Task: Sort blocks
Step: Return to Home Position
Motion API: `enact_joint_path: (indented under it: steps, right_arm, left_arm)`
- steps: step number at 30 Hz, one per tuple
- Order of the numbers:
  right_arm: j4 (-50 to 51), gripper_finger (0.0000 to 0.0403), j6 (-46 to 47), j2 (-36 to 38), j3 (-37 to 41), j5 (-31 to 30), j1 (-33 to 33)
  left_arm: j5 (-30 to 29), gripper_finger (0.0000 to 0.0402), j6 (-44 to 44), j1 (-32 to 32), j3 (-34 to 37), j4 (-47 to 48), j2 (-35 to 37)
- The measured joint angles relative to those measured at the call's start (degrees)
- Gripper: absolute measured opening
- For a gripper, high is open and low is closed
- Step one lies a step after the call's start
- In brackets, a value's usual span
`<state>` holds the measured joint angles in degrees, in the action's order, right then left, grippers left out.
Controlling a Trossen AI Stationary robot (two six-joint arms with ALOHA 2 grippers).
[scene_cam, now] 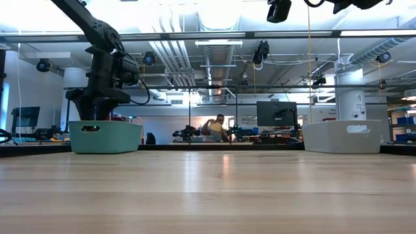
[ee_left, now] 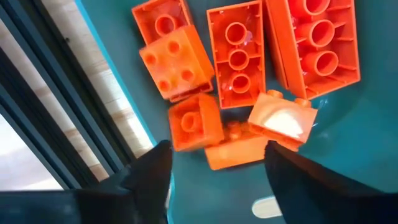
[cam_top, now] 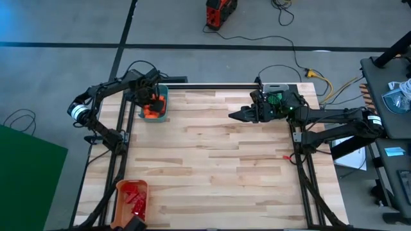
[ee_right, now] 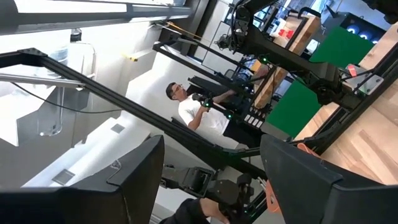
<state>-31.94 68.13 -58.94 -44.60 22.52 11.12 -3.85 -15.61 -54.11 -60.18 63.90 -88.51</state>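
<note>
Several orange blocks (ee_left: 239,68) lie in a heap on the floor of the teal bin (cam_top: 156,102) at the table's far left. My left gripper (ee_left: 214,171) hangs open over them, pointing down, a finger on either side of a small orange block (ee_left: 233,149) without touching it. Green blocks (cam_top: 276,98) sit in the grey bin (cam_top: 277,90) at the far right. Just in front of that bin my right gripper (cam_top: 232,115) is held high above the table, open with nothing between its fingers, pointing toward the table's left. Red blocks (cam_top: 135,197) fill the orange bin (cam_top: 131,187) at the near left.
The teal bin (scene_cam: 104,136) and the grey bin (scene_cam: 341,136) stand along the far edge, and the orange bin is at the near left corner. Bare wooden tabletop (cam_top: 225,167) lies between them. A person (scene_cam: 218,127) sits in the room beyond the table.
</note>
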Motion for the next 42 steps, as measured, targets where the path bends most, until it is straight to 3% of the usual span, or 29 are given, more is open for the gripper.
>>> enact_joint_path:
  steps: [7, 14, 19, 24, 27, 35, 38, 42]
  right_arm:
    - [0.0, 0.0265, -0.1, 0.0, 0.0, 0.0, 0.0]
    - [0.0, 0.0256, -0.6, 0.0, 0.0, 0.0, 0.0]
    - [0.1, 0.0247, -4.7, 0.0, 0.0, 0.0, 0.0]
    - [0.0, 0.0238, -11.6, 0.0, 0.0, 0.0, 0.0]
    - [-0.1, 0.0232, -16.4, 0.0, 0.0, 0.0, 0.0]
    - [-0.1, 0.0212, -21.2, 0.0, 0.0, -1.6, 0.7]
    - [-0.9, 0.0201, -23.0, 0.0, 0.0, -1.8, 1.5]
    - [-4.7, 0.0184, -28.2, 0.0, 0.1, -3.4, 2.7]
  left_arm:
    - [-0.1, 0.0283, 0.0, 0.0, 0.0, 0.0, 0.0]
    - [0.1, 0.0301, 0.0, 0.7, 0.0, 0.7, 2.2]
    - [0.4, 0.0301, -0.1, 3.2, -1.8, 3.5, 7.8]
    - [0.4, 0.0301, -0.4, 10.3, -4.7, 1.8, 17.9]
    - [0.6, 0.0301, -1.0, 17.3, -5.8, -5.1, 25.0]
    - [1.8, 0.0301, -1.0, 39.6, -1.0, -38.5, 39.6]
    - [1.5, 0.0300, -0.5, 44.2, 0.7, -47.7, 41.6]
    - [0.0, 0.0292, 1.2, 45.8, 1.5, -50.4, 41.8]
